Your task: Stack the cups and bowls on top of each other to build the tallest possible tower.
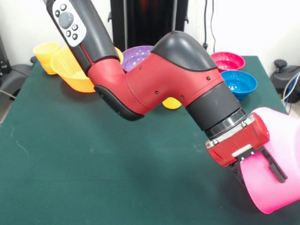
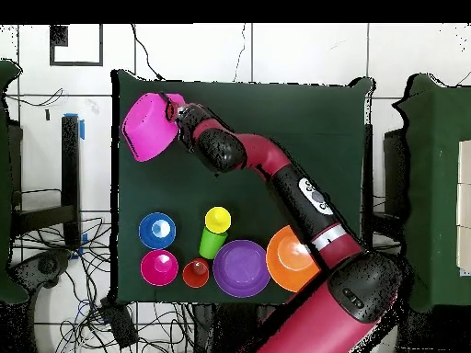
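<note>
My gripper is shut on the rim of the large hot pink bowl and holds it tilted on its side at the table's near right corner in the front view. In the overhead view the gripper and pink bowl are at the top left. The other pieces stand in a row near the robot's base: blue bowl, crimson bowl, red cup, green cup with a yellow cup on top, purple bowl, orange bowl. A yellow-orange cup lies beside the orange bowl.
The green table has its edge close to the pink bowl on the right. My arm crosses over the row and hides part of the purple bowl. Black chairs and cables surround the table.
</note>
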